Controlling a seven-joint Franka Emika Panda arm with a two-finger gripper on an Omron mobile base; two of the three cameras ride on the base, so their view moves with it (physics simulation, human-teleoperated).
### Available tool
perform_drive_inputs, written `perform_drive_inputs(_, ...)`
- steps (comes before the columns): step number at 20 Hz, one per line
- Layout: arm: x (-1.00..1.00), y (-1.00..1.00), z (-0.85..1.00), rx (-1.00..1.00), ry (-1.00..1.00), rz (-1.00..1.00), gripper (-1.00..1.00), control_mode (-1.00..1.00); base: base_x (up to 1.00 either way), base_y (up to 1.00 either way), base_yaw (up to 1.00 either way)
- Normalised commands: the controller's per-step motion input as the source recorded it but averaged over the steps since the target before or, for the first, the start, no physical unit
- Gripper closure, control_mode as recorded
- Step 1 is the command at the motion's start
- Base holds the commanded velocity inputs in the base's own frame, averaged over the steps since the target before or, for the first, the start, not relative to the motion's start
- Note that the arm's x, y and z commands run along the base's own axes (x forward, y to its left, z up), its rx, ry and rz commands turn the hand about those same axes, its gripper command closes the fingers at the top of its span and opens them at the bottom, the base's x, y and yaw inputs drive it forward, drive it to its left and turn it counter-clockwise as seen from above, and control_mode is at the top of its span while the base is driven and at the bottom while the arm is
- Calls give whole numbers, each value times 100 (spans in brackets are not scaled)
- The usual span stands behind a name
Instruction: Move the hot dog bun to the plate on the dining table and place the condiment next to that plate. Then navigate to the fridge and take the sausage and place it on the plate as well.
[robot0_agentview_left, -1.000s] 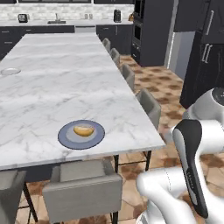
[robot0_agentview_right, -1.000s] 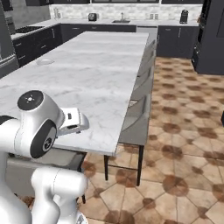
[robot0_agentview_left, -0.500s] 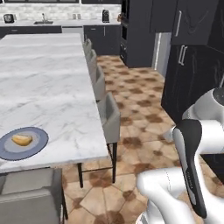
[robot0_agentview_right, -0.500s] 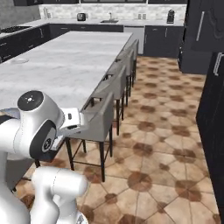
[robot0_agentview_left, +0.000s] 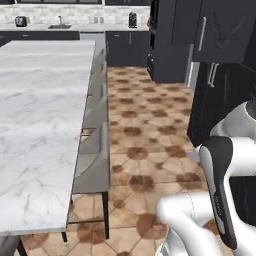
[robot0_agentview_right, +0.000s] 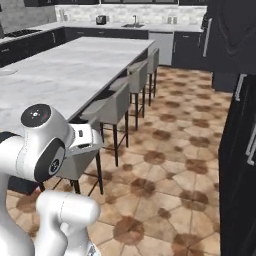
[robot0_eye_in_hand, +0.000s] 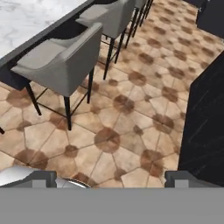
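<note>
Two finger tips sit at the bottom of my hand view, set wide apart with nothing between them, so the gripper is spread and empty, which suits the stage I judge us to be at: driving toward the fridge for the sausage. Nearest below the hand is the brown patterned floor, and just to the left stands the closest grey stool, tucked under the edge of the dining table. My first worry is that stool row: if the base swings its turn too tight on the left, the folded arm or the base could clip a stool leg and shove it into the table. On the right the black cabinets stand near the hand, with long pale handles in the right base view, so a wide swing risks scraping those instead. The marble top I can see carries a pale round dish but no bun or condiment in these views, so I cannot confirm from here how they lie. Farther off, the far counter with its sink closes the room, and I cannot pick out a silver fridge among the tall dark units, so mistaking a black cabinet for it is the real hazard ahead.
</note>
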Motion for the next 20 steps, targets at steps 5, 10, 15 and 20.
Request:
perform_drive_inputs(5,0,0,0,0,0,0,-100,100,90,-79,30)
perform_drive_inputs(10,0,0,0,0,0,0,-100,100,100,-53,24)
perform_drive_inputs(15,0,0,0,0,0,0,-100,100,100,-15,4)
perform_drive_inputs(20,0,0,0,0,0,0,-100,100,100,1,-13)
